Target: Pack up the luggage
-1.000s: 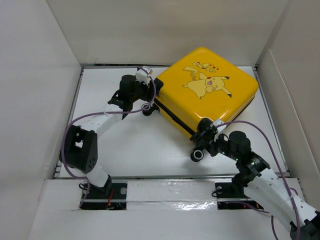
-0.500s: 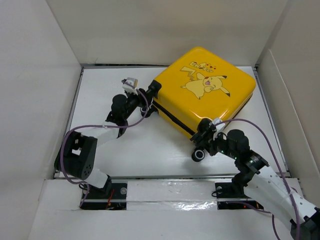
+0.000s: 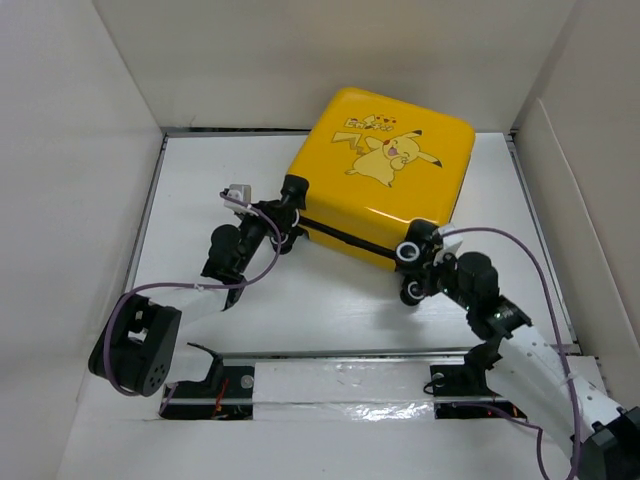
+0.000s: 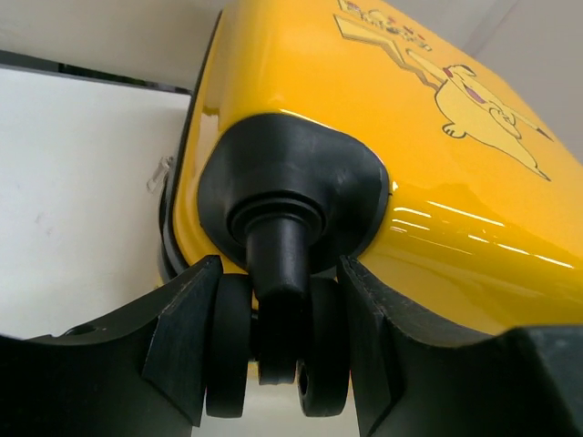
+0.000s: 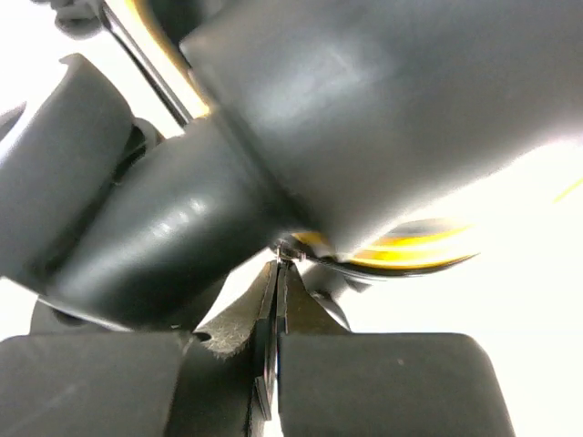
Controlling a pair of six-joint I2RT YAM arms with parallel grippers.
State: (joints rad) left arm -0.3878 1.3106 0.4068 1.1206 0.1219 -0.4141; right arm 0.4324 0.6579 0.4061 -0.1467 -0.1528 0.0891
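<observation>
Toward the far right corner of the white bench (image 3: 300, 300), a yellow suitcase (image 3: 385, 195) lies closed with its Pikachu print facing up. Its far edge sits close to the back wall (image 3: 300, 60). A dark seam runs along its near side.

At the suitcase's near-left corner, the left pincer (image 3: 283, 218) reaches in from the left edge of the bench. In the left wrist view its two black fingers (image 4: 187, 346) sit one on each side of a black double caster (image 4: 278, 246), pressing against the outer faces of its twin wheels, so the pincer is clamped on that caster. Glossy yellow shell rises above the caster's black mount.

At the suitcase's near-right corner, the right pincer (image 3: 425, 272) sits between two black-and-white wheels (image 3: 409, 253), touching the shell's edge. In the right wrist view its fingers (image 5: 364, 382) are pressed together with only a thin line between them. Dark, blurred wheel parts fill the view above, with a sliver of yellow behind. Whether anything thin is pinched at the tips is too blurred to tell.
</observation>
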